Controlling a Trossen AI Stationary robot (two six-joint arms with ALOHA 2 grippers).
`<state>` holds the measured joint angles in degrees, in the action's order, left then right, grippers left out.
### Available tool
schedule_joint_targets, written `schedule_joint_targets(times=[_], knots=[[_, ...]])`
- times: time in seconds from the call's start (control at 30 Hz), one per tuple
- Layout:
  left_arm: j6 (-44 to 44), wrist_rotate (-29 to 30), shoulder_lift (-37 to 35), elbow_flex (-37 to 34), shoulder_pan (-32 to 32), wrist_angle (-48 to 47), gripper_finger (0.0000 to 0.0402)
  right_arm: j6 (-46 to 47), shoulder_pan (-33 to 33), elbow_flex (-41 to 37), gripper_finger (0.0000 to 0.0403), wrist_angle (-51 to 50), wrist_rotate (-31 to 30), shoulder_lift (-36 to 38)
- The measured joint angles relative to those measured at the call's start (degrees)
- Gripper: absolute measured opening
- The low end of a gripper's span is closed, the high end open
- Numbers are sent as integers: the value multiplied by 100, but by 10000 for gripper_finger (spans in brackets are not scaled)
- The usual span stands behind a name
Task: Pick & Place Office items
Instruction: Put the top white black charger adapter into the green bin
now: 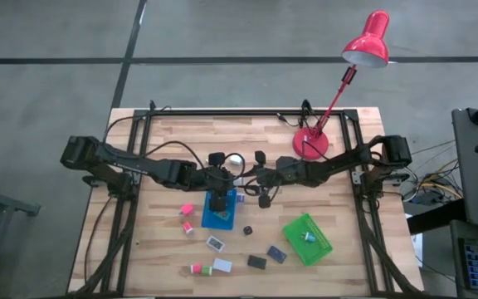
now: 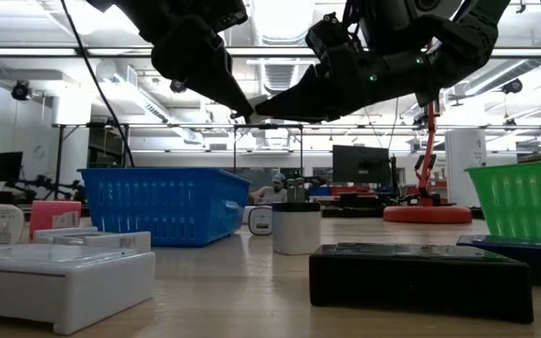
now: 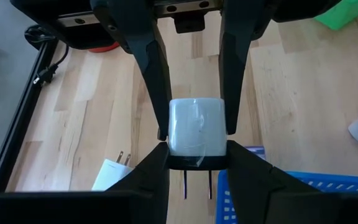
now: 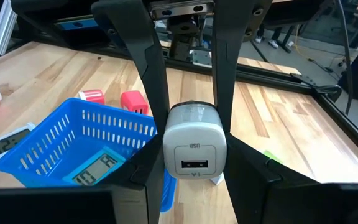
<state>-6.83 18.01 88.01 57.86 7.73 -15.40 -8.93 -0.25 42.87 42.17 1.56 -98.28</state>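
Observation:
A white plug-in charger point(image 3: 196, 127) with two metal prongs hangs in the air between both grippers, above the table's middle just beyond the blue tray point(image 1: 220, 214). My left gripper point(image 3: 196, 157) comes from the table's left and my right gripper point(image 4: 194, 158) from the right; they meet tip to tip point(image 2: 252, 114), each shut on the charger point(image 1: 235, 161). The other office items lie on the wood nearer the front: pink blocks point(image 1: 187, 209), a white box point(image 1: 215, 243), a black block point(image 1: 257, 262) and a navy one point(image 1: 276, 254). My left gripper pinches the charger's prong end point(image 3: 196, 163) between its two fingers, coming from the table's left and slanting slightly down. The charger is lifted clear of the table. My right gripper pinches the end with the USB port point(image 4: 194, 163) between its two fingers, coming from the table's right and slanting slightly down. Its fingers lie on the same two side faces as the left gripper's.
The green tray point(image 1: 307, 239) sits front right with a small item inside. A display item lies in the blue tray point(image 4: 95, 168). A red desk lamp point(image 1: 312, 143) stands at the far right. A small white cylinder point(image 2: 296, 228) stands mid-table. Black frame rails run along the table's sides.

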Motion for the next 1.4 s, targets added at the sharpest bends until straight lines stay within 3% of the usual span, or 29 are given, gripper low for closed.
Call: schedule_joint_targets(times=[0.4, 0.63, 0.77, 1.4], knots=[[19, -21, -33, 23, 4, -215, 121, -9, 2, 17, 124, 17, -7, 0], [23, -130, -74, -12, 33, -493, 242, 11, 2, 48, 124, 138, 13, 31], [42, -96, -182, -4, 65, -533, 274, 9, 2, 31, 124, 46, 2, 15], [108, 305, -584, -2, 70, -929, 279, 15, 88, 13, 124, -300, -21, 20]])
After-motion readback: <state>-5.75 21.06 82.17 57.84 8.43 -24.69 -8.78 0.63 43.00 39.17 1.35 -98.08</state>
